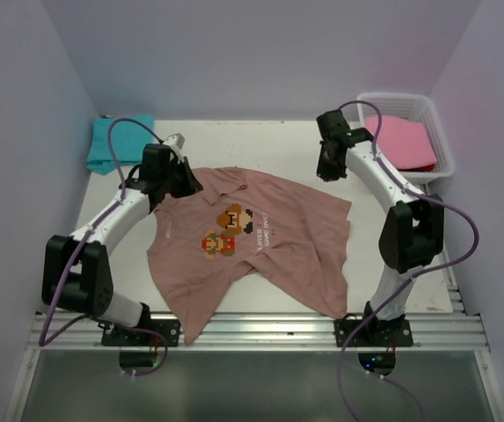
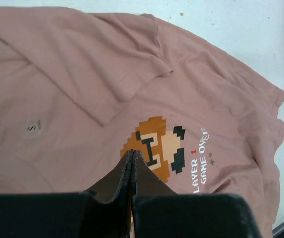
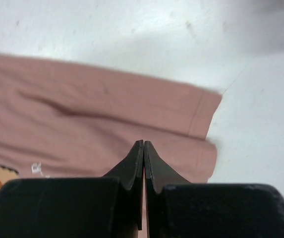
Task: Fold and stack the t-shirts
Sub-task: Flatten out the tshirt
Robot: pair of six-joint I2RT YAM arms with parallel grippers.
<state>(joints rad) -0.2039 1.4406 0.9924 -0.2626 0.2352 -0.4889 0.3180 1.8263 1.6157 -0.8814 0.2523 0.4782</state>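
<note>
The salmon-brown t-shirt (image 1: 260, 251) lies spread and rumpled on the white table, print side up, with its pixel-character print (image 1: 230, 230) and white text showing. My left gripper (image 1: 192, 185) is shut and empty, hovering over the shirt's upper left part; in the left wrist view its tips (image 2: 132, 154) sit just before the print (image 2: 159, 148). My right gripper (image 1: 327, 173) is shut and empty above the shirt's far right sleeve (image 3: 201, 114). The teal t-shirt (image 1: 115, 145) lies folded at the back left. The pink t-shirt (image 1: 405, 141) lies in a basket.
A white plastic basket (image 1: 441, 145) stands at the back right against the wall. Purple-white walls close in the table on three sides. A metal rail (image 1: 252, 330) with the arm bases runs along the near edge. Bare table (image 1: 260, 145) shows behind the shirt.
</note>
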